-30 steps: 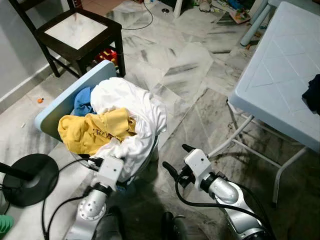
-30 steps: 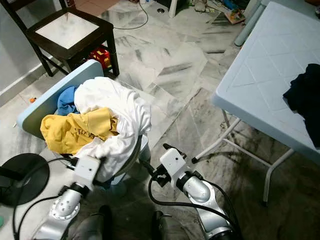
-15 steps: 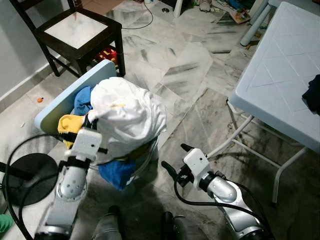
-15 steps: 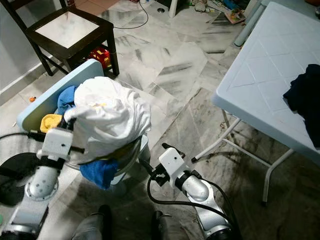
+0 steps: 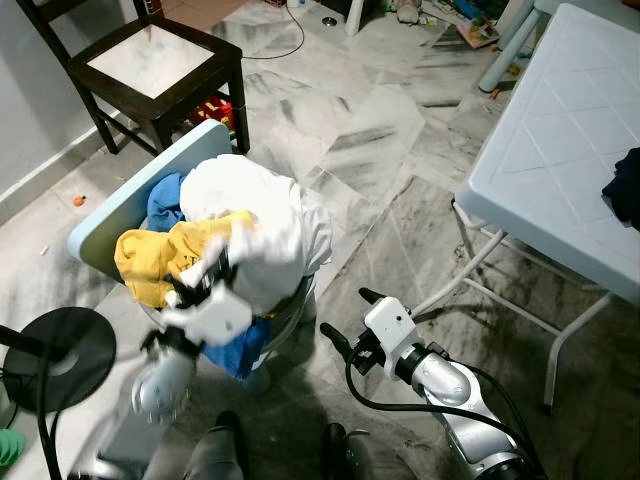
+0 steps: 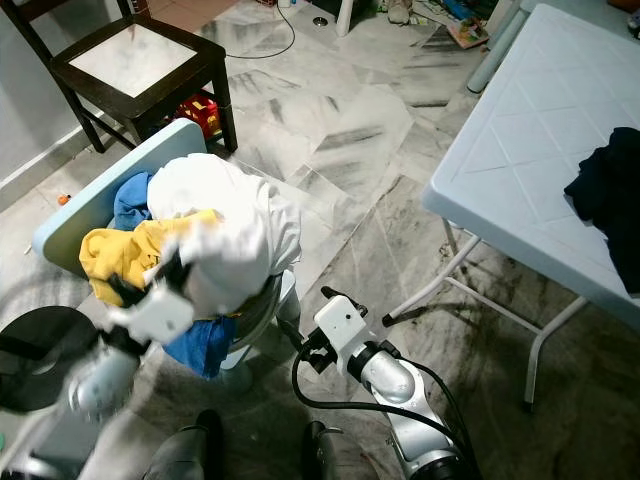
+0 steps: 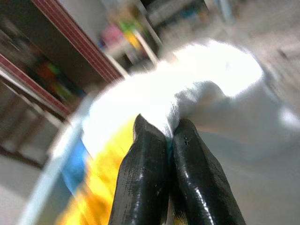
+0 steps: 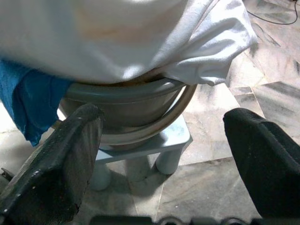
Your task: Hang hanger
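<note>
A heap of clothes fills a grey basket (image 8: 126, 91) on a small pale stool (image 8: 173, 140): a white garment (image 5: 270, 215) on top, a yellow one (image 5: 145, 260) at the left, a blue one (image 5: 235, 345) hanging over the front. The basket's curved grey handle lies along the basket rim under the white cloth. My left gripper (image 5: 205, 280), blurred by motion, is at the front of the heap. Its fingers (image 7: 183, 154) are pressed together, with white cloth at the tips. My right gripper (image 5: 345, 318) hangs open, low beside the stool and pointing at the basket.
A dark wooden chair (image 5: 160, 60) stands behind the basket. A pale blue board (image 5: 130, 195) leans at its left. A light blue folding table (image 5: 560, 150) with a dark cloth (image 5: 625, 185) is at the right, its legs (image 5: 480, 260) near my right arm. A black round base (image 5: 60, 355) sits on the floor at left.
Half a second ago my left arm stood lower, with the white garment bunched up over the yellow one. It has swung higher, and the yellow garment shows again. The right arm has hardly moved.
</note>
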Motion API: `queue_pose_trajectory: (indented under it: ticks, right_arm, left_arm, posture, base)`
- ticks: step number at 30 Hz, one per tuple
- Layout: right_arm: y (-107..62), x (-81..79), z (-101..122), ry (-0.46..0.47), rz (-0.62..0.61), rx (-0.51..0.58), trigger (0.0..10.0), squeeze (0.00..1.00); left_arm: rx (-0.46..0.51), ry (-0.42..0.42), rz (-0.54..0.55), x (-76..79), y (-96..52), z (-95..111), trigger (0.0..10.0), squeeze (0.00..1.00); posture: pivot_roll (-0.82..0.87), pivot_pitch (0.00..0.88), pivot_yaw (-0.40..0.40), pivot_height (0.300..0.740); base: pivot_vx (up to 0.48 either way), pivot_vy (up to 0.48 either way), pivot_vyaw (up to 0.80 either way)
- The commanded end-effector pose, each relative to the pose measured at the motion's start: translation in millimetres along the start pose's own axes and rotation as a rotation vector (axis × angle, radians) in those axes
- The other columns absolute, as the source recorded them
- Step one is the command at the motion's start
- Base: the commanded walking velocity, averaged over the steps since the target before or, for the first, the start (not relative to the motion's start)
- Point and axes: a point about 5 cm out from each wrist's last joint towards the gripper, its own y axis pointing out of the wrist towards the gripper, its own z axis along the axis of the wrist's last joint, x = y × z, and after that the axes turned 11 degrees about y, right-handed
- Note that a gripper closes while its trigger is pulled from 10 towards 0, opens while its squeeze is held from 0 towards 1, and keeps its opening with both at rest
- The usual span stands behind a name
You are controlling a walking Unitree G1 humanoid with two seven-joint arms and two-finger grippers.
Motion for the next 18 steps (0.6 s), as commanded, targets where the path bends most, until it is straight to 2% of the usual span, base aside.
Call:
queue_pose_trajectory:
  ticks: [1,4,10,11,12,13,18]
  right_arm:
    - [-5.8,-0.1,-6.1,-0.002,-0.007,-0.020,10.0,0.00]
    - [-6.3,-1.4,-6.9,-0.002,-0.004,-0.023,10.0,0.00]
    - [-5.5,-0.7,-6.4,-0.004,0.000,-0.026,10.0,0.00]
    - [-5.4,-0.7,-6.3,-0.004,0.002,-0.026,10.0,0.00]
    - [-5.2,-0.9,-6.3,-0.005,0.003,-0.026,10.0,0.00]
    - [-4.9,-1.1,-6.1,-0.006,0.004,-0.026,10.0,0.00]
    - [-4.0,-1.8,-5.6,-0.006,0.007,-0.025,10.0,0.00]
  left_arm:
    - [-0.044,-0.023,-0.049,13.5,-9.2,-7.0,0.0,0.00]
    - [-0.153,-0.062,-0.110,29.9,-29.1,-24.6,0.0,0.00]
    - [-0.222,-0.050,-0.123,33.7,-39.2,-39.0,0.0,0.00]
    - [-0.227,-0.039,-0.127,34.6,-39.5,-40.9,8.0,0.73]
    - [-0.226,-0.027,-0.130,35.4,-39.4,-42.0,8.0,0.73]
    - [-0.224,-0.021,-0.139,38.0,-39.3,-43.3,10.0,1.00]
    - [-0.202,0.017,-0.160,47.0,-38.3,-44.5,10.0,1.00]
  posture:
    - [0.04,0.269,-0.117,0.740]
    - [0.04,0.270,-0.118,0.740]
    - [0.05,0.274,-0.123,0.740]
    - [0.05,0.274,-0.123,0.740]
    - [0.05,0.274,-0.123,0.740]
    - [0.05,0.275,-0.125,0.740]
    - [0.05,0.275,-0.124,0.740]
  base:
    - [0.000,0.000,0.00]
    - [0.000,0.000,0.00]
    - [0.000,0.000,0.00]
    - [0.000,0.000,0.00]
    - [0.000,0.000,0.00]
    - [0.000,0.000,0.00]
    - [0.000,0.000,0.00]
